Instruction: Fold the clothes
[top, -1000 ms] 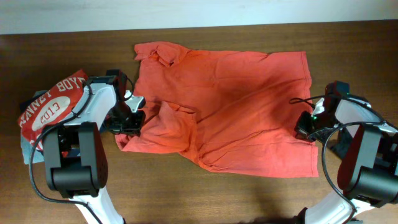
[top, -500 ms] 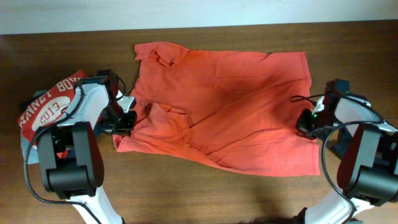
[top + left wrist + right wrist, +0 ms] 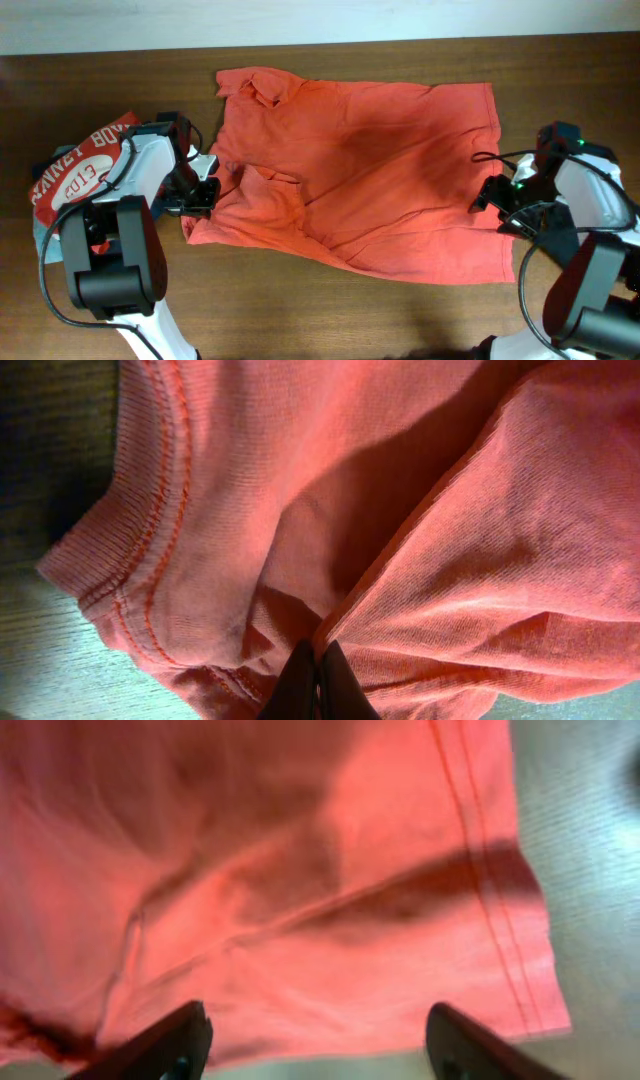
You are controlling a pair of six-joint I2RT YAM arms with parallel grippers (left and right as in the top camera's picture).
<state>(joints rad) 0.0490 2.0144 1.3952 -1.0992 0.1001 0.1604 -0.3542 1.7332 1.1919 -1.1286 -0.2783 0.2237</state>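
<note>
Shirt point(image 3: 370, 170) lies spread mid-table, long axis left-right: collar point(image 3: 262, 86) at the far-left end, hem point(image 3: 493, 120) at the right arm's side. Left gripper point(image 3: 318, 660) is pinched tight on the shirt's left edge. Right gripper point(image 3: 315, 1025) has its jaws wide over the hem, holding nothing. Red tee point(image 3: 85, 170) lies under the left arm.
</note>
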